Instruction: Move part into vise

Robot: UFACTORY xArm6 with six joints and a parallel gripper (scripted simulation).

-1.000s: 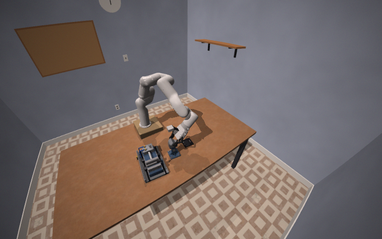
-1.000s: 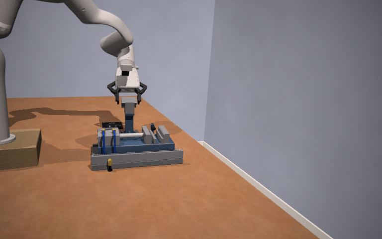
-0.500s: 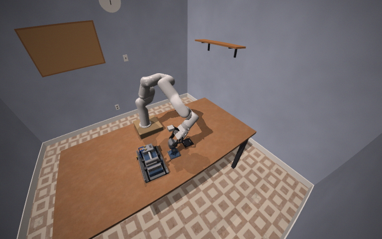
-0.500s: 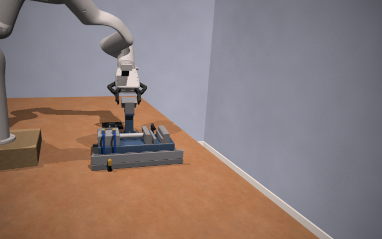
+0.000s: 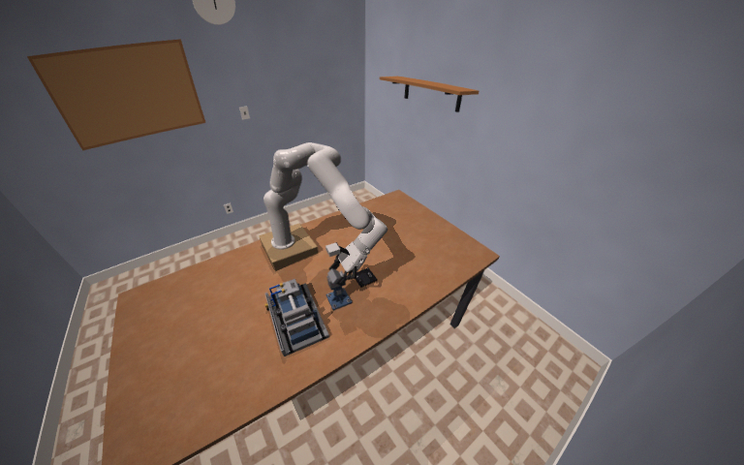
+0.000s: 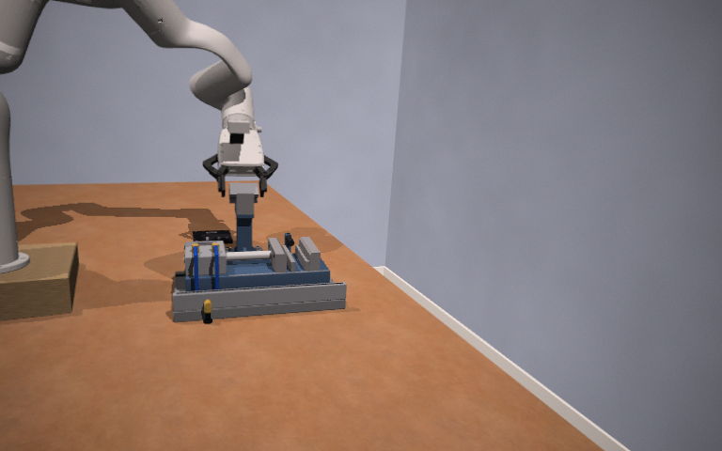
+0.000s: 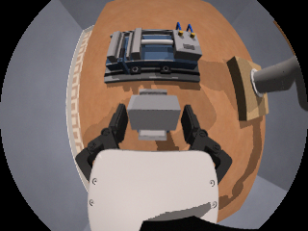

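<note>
The part [image 6: 243, 190] is a grey block resting on top of the blue V-block stand [image 6: 244, 225], behind the vise. It also shows in the wrist view [image 7: 154, 112]. My gripper [image 6: 242, 186] points down at a slant with its fingers open, one on each side of the part; I cannot see them touching it. The black infeed plate [image 6: 212, 234] lies on the table beside the V-block with nothing on it. The vise [image 6: 250, 266] stands open, with the air cylinder [image 6: 205, 257] at its left, the fixed jaw [image 6: 309, 254] at its right and the dark work stop [image 6: 289, 239] behind the jaws.
The arm's base stands on a wooden block [image 6: 34, 279] at the left. The table's edge [image 6: 340, 250] runs close to the right of the vise. A small yellow and black button [image 6: 207, 310] sits at the vise's front rail.
</note>
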